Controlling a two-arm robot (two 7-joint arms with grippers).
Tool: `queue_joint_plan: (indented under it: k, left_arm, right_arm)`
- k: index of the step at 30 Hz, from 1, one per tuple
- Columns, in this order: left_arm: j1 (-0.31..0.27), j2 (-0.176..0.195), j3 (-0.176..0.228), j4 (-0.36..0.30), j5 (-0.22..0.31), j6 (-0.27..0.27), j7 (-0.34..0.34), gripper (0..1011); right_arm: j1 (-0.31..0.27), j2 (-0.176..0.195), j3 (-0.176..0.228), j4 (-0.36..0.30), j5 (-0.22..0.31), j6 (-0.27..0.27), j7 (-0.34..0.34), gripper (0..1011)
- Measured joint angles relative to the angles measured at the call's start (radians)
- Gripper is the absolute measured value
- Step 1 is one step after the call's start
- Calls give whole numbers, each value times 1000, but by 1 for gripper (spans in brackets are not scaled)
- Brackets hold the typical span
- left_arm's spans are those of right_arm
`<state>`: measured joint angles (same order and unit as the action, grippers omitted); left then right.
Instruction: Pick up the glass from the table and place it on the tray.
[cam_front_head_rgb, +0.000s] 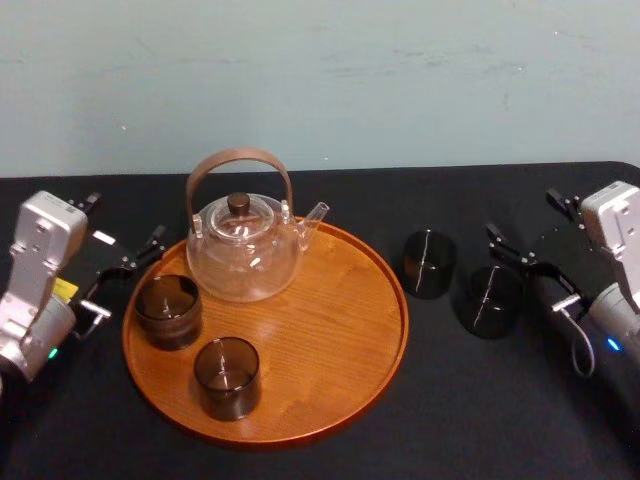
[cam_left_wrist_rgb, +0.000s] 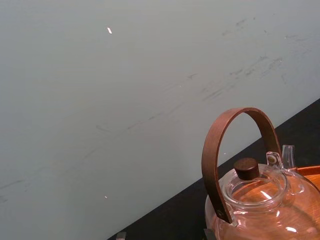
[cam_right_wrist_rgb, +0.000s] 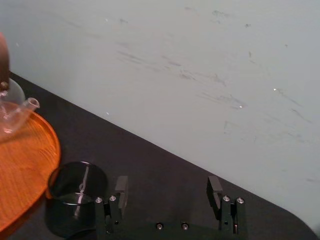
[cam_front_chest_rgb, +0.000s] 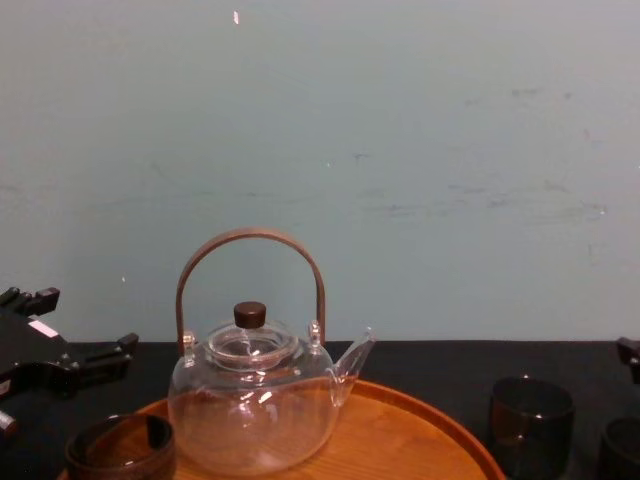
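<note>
Two dark glasses stand on the black table right of the tray: one nearer the rim and one farther right. My right gripper is open just behind and to the right of them, touching neither. In the right wrist view its fingers are spread, with a glass just outside one finger. The round wooden tray holds a clear teapot and two more dark glasses. My left gripper is open at the tray's left edge.
The teapot's brown hoop handle rises well above the tray. A pale wall runs behind the table's far edge. Bare black cloth lies in front of the tray and the two right glasses.
</note>
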<state>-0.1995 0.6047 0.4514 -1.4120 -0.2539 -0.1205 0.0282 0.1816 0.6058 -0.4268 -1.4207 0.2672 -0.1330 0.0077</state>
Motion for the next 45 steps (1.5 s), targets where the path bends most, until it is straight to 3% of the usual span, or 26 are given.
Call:
queue_joint_plan:
  k: [9, 21, 31, 45]
  left_arm:
    - [0, 0, 0, 0, 0, 0, 0, 1001]
    - [0, 0, 0, 0, 0, 0, 0, 1001]
    - [0, 0, 0, 0, 0, 0, 0, 1002]
    - [0, 0, 0, 0, 0, 0, 0, 1001]
  right_arm:
    - [-61, 14, 53, -60, 80, -8, 83, 1002]
    - [-155, 30, 102, -150, 114, 42, 103, 1002]
    - [-205, 28, 128, -160, 153, 55, 161, 1002]
    - [-246, 16, 169, -167, 158, 60, 193, 1003]
